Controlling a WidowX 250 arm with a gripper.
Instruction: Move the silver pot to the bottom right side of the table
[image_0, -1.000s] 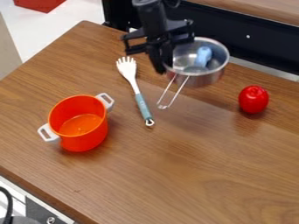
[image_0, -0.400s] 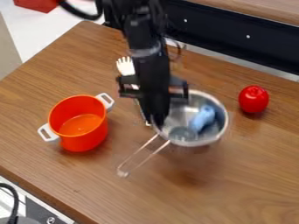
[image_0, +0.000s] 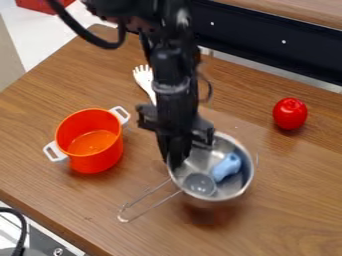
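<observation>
silver pot (image_0: 244, 186), round and shiny, with a looped wire handle

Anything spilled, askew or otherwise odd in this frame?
Nothing looks spilled or damaged. The silver pot, held at its rim by the gripper, seems slightly tipped, but the blue object lies inside it.
</observation>
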